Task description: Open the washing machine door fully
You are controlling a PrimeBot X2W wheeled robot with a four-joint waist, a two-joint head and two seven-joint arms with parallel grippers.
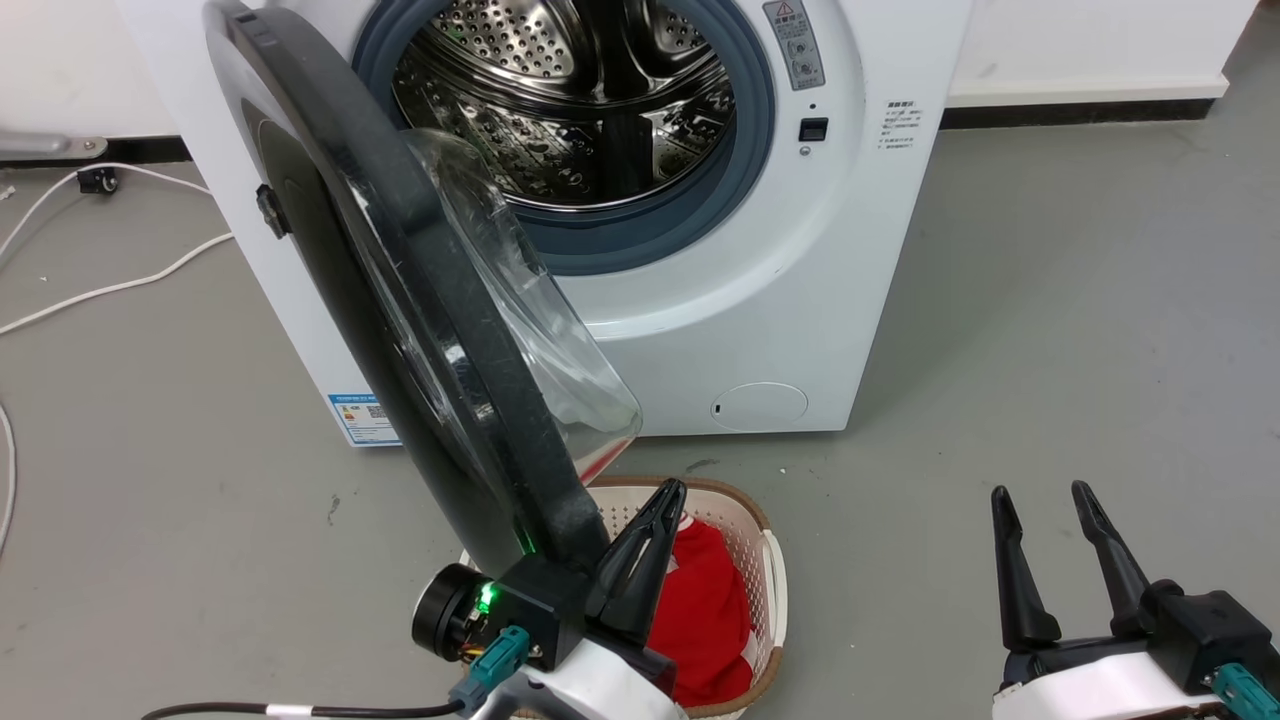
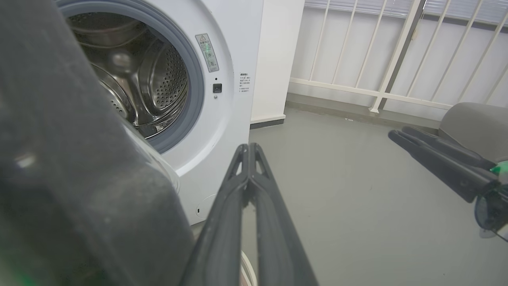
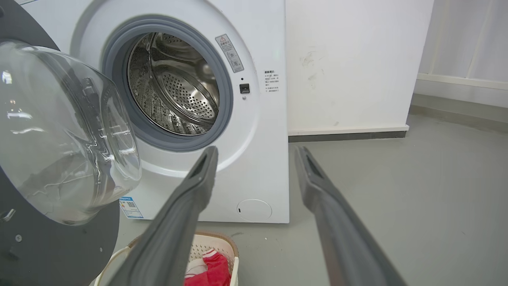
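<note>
The door (image 1: 440, 330) stands part open, its rim just left of the left gripper (image 1: 668, 492), whose jaws are pressed together on nothing, while the right gripper (image 1: 1042, 490), well apart, has jaws wide and empty.

Glossy black door (image 1: 440, 330), white machine (image 1: 790, 300), perforated steel drum (image 1: 560, 100), red cloth (image 1: 710, 600), cream basket (image 1: 772, 570)

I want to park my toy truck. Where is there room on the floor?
The grey floor right of the washing machine is bare, up to the open right pincer. Left of it has room too, but white cables lie there. In front it is crowded: the door, the basket and the shut left pincer.
</note>
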